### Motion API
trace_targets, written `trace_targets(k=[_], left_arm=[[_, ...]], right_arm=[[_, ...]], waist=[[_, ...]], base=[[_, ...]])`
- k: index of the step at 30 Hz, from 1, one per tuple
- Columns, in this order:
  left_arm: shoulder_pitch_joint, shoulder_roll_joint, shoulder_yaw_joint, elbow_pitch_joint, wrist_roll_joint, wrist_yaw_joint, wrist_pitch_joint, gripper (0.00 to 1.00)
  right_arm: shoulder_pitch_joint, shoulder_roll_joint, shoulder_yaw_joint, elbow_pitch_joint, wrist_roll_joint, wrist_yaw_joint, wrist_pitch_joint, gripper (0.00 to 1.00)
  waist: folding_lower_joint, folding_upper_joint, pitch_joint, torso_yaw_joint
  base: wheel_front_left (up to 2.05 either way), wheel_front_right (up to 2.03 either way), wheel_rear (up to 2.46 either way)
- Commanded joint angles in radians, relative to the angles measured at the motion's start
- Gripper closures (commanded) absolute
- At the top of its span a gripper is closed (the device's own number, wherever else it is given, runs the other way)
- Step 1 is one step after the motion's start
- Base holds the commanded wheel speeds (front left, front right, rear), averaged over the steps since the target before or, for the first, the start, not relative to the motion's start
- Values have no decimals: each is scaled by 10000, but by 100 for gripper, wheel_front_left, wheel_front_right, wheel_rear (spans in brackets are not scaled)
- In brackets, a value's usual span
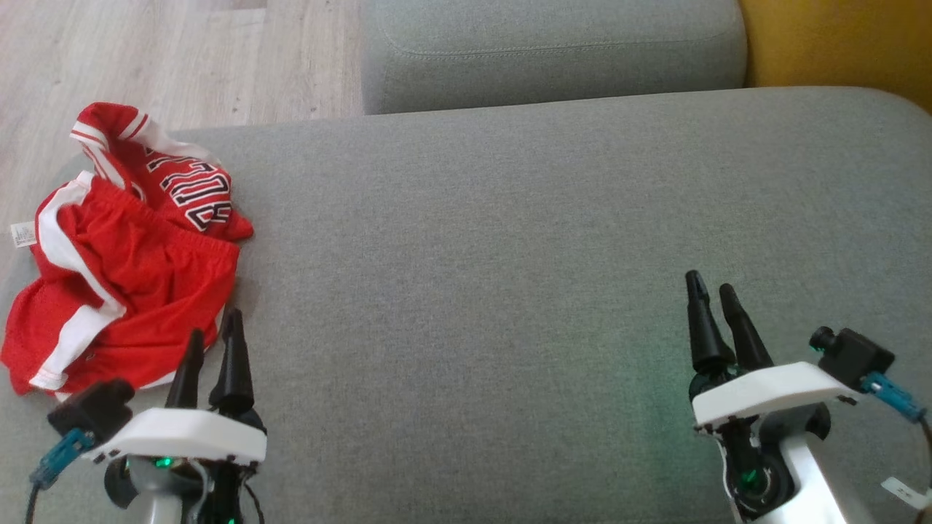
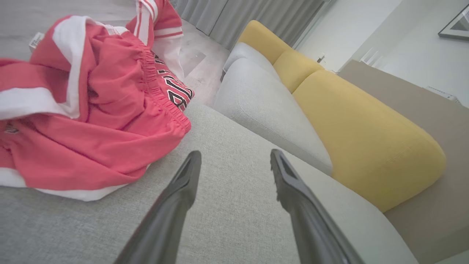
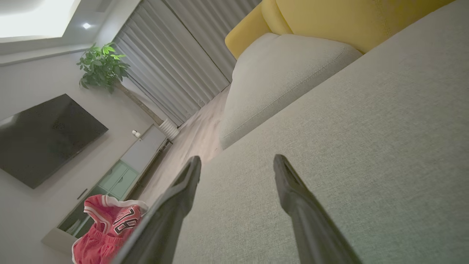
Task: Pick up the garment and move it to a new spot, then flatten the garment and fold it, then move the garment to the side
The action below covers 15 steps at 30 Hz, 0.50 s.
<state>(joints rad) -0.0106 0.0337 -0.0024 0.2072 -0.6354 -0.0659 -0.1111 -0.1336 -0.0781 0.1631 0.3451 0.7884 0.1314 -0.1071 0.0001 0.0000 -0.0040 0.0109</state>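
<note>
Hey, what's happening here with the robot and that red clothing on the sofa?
A two-armed robot faces a crumpled red garment lying at the left end of the grey sofa seat. Nothing is held yet: the left claw is open just beside the garment's edge, and the right claw is open over bare cushion.

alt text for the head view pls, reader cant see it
A crumpled red garment with white stripes lies at the left end of a grey couch seat. The left end effector, open, is at the lower left beside the garment's near edge; the right end effector, open, is at the lower right over bare cushion.
</note>
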Motion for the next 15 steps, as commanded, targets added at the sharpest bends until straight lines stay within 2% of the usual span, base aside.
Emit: trace_targets(k=[1,15], left_arm=[[-687,223,101,-295,486,89,-162,0],[-786,253,43,-301,1937,243,-541,0]], right_arm=[[-675,-28,268,-217,-472,-5,-189,0],[-967,63,663,265,-1954,-5,-572,0]], waist=[[-1,0,1,3],[-1,0,-25,29]], base=[[0,0,0],[0,0,0]])
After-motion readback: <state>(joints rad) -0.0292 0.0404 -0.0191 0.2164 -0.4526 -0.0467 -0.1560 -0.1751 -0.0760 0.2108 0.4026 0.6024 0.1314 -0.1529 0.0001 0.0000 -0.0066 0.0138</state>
